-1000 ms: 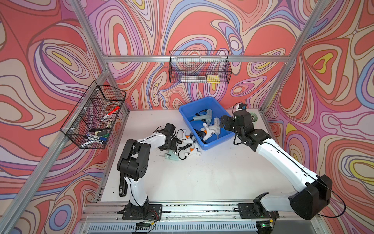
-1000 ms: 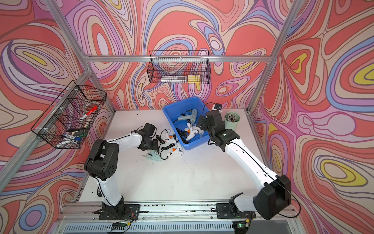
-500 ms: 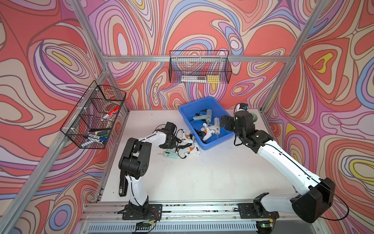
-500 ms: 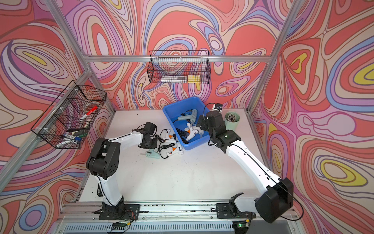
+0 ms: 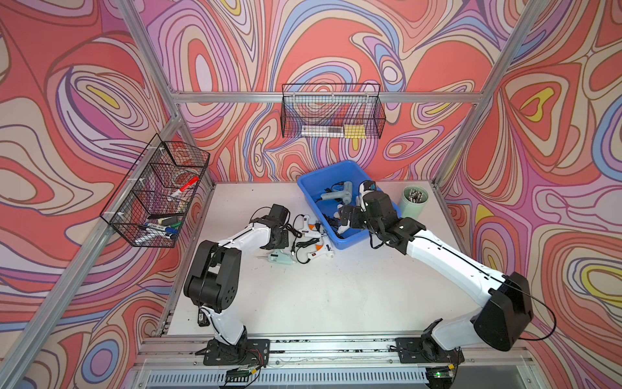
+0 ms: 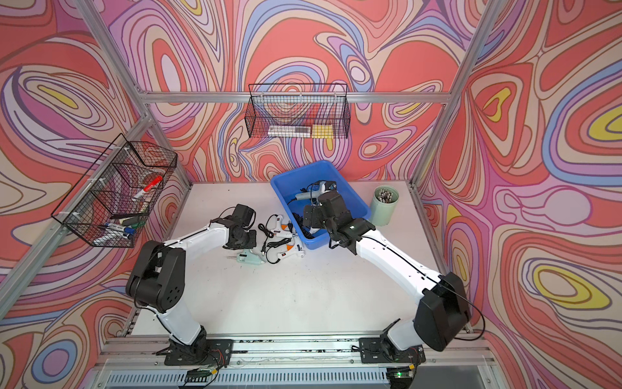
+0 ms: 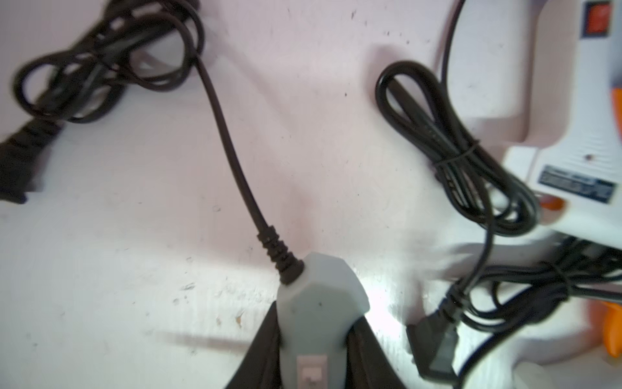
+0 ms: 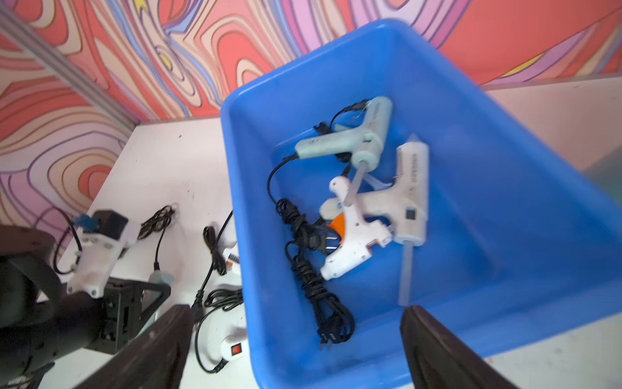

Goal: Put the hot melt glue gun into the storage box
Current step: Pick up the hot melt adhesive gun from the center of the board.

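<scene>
A white table (image 5: pixel 336 296) inside a booth with swirled red and pink walls is shown from above. A blue storage box (image 5: pixel 311 185) is set at the back of the table. Three glue guns (image 8: pixel 410 195) are already seen lying inside it with their black cords, one pale green and two white.

Just beside the box, on the bare table, three more are left. They are two white glue guns (image 5: pixel 309 229) with orange triggers and a pale green glue gun (image 5: pixel 279 258), lying among loose cords (image 7: pixel 464 161).

The left gripper (image 7: pixel 316 336) is closed narrowly on the handle of that pale green glue gun, near where its cord comes out. Whether the gun has been raised off the table cannot be told. The right gripper (image 8: pixel 296 350) is held wide apart and empty over the near edge of the box.

The task is judged to be about half done. The gripped gun has yet to be carried into the box, and the two white ones would be left after it.
</scene>
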You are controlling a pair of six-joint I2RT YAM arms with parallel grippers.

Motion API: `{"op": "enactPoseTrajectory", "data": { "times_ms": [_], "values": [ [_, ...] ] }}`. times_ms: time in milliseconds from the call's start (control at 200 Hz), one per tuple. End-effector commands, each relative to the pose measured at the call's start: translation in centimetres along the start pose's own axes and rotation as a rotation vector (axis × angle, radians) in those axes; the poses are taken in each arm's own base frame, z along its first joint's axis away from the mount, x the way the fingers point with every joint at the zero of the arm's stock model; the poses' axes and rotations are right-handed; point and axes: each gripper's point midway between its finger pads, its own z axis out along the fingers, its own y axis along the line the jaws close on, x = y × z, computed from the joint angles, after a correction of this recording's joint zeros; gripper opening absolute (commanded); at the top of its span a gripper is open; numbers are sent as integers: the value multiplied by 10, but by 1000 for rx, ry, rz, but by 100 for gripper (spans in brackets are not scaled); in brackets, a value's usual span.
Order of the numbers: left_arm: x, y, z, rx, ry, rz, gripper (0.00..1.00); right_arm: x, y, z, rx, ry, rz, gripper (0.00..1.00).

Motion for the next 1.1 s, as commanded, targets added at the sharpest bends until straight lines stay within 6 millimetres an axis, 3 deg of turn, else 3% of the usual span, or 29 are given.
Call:
{"op": "enactPoseTrajectory", "data": {
  "times_ms": [0, 110, 245, 406, 516, 541, 856, 1097],
  "values": [
    [-6, 9, -21, -11, -52, -41, 0, 25, 40, 15, -165, 75, -1, 98],
    [-11, 5, -37, 31, -89, -58, 0, 43, 70, 25, -328, 135, 56, 94],
    [-18, -3, -58, 106, -138, -78, 0, 52, 104, 28, -521, 174, 119, 89],
    [-27, -18, -79, 212, -175, -108, 0, 63, 132, 35, -701, 229, 196, 88],
    [-30, -26, -89, 268, -187, -130, 0, 67, 143, 37, -773, 244, 229, 87],
    [-31, -27, -91, 278, -188, -134, 0, 78, 142, 47, -768, 270, 238, 87],
    [-44, -38, -106, 348, -223, -162, 0, 107, 174, 50, -821, 332, 182, 83],
    [-52, -40, -117, 366, -253, -168, 0, 108, 183, 56, -824, 335, 182, 71]
  ]
}}
